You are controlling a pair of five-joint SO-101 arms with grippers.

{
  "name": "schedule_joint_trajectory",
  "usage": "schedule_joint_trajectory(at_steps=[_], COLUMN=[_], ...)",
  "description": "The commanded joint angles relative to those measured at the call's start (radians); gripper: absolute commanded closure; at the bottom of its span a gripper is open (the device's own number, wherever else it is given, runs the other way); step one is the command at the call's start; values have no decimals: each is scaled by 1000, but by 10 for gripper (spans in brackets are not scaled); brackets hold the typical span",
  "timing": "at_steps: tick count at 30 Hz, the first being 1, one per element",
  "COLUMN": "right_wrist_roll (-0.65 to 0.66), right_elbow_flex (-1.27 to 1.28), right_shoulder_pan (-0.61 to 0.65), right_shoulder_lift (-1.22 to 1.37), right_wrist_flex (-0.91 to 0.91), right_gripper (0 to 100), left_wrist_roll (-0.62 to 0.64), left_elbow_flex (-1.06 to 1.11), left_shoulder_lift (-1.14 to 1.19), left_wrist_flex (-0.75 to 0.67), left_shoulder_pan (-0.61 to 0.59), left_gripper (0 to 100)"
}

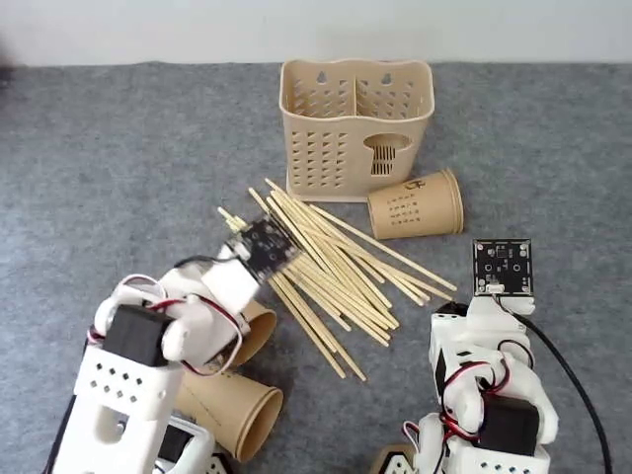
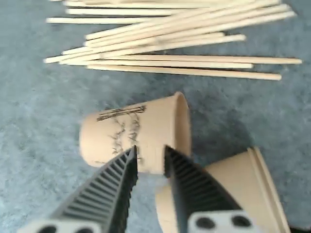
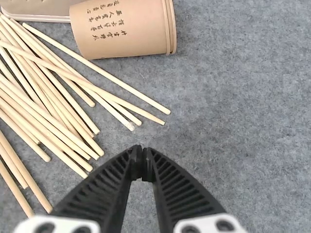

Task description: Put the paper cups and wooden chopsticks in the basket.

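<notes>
A beige slotted basket (image 1: 355, 128) stands upright at the back of the table. One paper cup (image 1: 415, 205) (image 3: 121, 29) lies on its side just right of it. Wooden chopsticks (image 1: 326, 267) (image 2: 170, 48) (image 3: 58, 107) lie fanned out in a loose pile in front of the basket. Two more cups (image 1: 255, 331) (image 1: 232, 410) lie on their sides at the front left, partly under the left arm. My left gripper (image 2: 149, 155) hovers narrowly open over the farther of these two, beside the second cup (image 2: 233, 194). My right gripper (image 3: 142, 153) is shut and empty over bare carpet, right of the chopstick ends.
The table is covered in grey carpet (image 1: 118, 158). The left arm's body (image 1: 148, 365) fills the front left corner and the right arm's body (image 1: 489, 385) the front right. A pale wall runs along the far edge behind the basket.
</notes>
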State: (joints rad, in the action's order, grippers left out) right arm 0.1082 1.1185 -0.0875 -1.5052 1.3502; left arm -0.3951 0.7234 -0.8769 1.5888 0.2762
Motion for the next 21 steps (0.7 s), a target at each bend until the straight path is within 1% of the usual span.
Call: schedule_joint_trajectory(at_steps=[1, 4, 8, 11, 14, 16, 18, 21], right_wrist_roll=[12, 12, 12, 12, 12, 12, 12, 12], right_elbow_flex=[-44, -44, -44, -44, -44, -44, -44, -44], right_shoulder_pan=[-1, -1, -1, -2, -2, -2, -2, 1], right_shoulder_lift=[19, 19, 19, 19, 19, 19, 19, 19], right_wrist_flex=[5, 13, 18, 18, 18, 18, 18, 18], right_gripper=[987, 987, 987, 987, 987, 987, 987, 987], left_wrist_roll=[-9, -9, -9, -9, -9, -14, -52, -60], left_elbow_flex=[30, 105, 245, 309, 325, 325, 325, 326], left_shoulder_lift=[-18, -23, -18, -23, -25, -25, -25, -25], left_wrist_flex=[-15, -84, -224, -328, -416, -442, -443, -439], left_shoulder_pan=[23, 28, 18, -32, -100, -126, -130, -132], left_gripper=[814, 813, 813, 818, 880, 934, 984, 986])
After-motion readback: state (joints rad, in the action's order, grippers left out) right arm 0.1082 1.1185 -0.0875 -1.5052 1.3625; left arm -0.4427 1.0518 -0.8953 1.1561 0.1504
